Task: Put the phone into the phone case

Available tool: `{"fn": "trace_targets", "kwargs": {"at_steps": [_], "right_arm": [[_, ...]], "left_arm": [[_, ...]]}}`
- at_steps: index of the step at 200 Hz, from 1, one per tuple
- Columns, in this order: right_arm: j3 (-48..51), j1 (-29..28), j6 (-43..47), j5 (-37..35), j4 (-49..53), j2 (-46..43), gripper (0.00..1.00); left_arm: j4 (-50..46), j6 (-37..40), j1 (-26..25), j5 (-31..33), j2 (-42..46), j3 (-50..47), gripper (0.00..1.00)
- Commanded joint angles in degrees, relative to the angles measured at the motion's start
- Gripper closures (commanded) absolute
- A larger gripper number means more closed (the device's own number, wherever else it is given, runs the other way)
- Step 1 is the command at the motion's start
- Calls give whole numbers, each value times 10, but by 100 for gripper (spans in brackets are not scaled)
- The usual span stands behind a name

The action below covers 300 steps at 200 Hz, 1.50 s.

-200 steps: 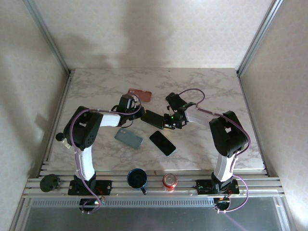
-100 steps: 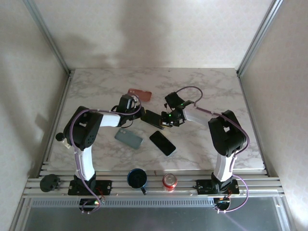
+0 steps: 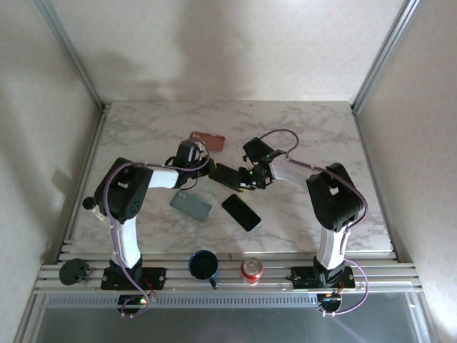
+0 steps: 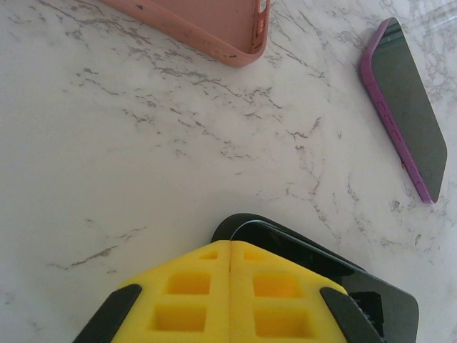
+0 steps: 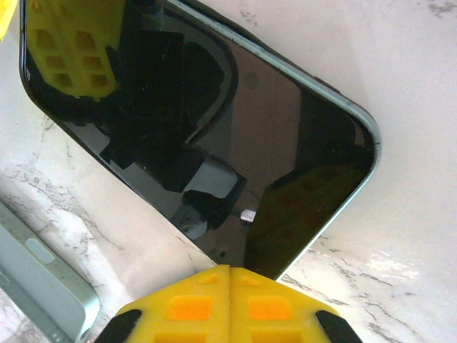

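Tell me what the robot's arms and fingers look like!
The left arm and right arm have white tubes and chunky black joints, with a purple cable looping along each. Their fingers are bright yellow with little square pockets. A tiny green light glows near the right wrist.

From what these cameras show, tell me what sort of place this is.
Probably a robotics lab test cell, not a home: a white marble-patterned tabletop boxed in by plain white wall panels on aluminium frame posts, with two black-and-white robot arms bolted to a slotted metal rail.
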<state>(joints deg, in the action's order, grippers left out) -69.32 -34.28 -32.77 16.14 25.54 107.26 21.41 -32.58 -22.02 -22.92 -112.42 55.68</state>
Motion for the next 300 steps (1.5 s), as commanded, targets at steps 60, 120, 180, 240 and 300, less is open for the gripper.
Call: {"fn": "trace_targets", "kwargs": {"at_steps": [60, 120, 180, 240, 300], "right_arm": [[14, -4, 0, -10, 13, 0, 99], [16, -7, 2, -11, 10, 32, 99], [15, -15, 2, -23, 15, 86, 100], [19, -25, 2, -37, 31, 124, 100], [25, -38, -14, -25, 22, 120, 100]], "left_arm": [[-47, -5, 6, 12, -1, -21, 100], [-46, -6, 5, 11, -2, -22, 100], [-58, 2, 2, 11, -9, -16, 100], [-57, 3, -4, 11, -16, -16, 100], [-51, 1, -7, 7, -21, -17, 100]]}}
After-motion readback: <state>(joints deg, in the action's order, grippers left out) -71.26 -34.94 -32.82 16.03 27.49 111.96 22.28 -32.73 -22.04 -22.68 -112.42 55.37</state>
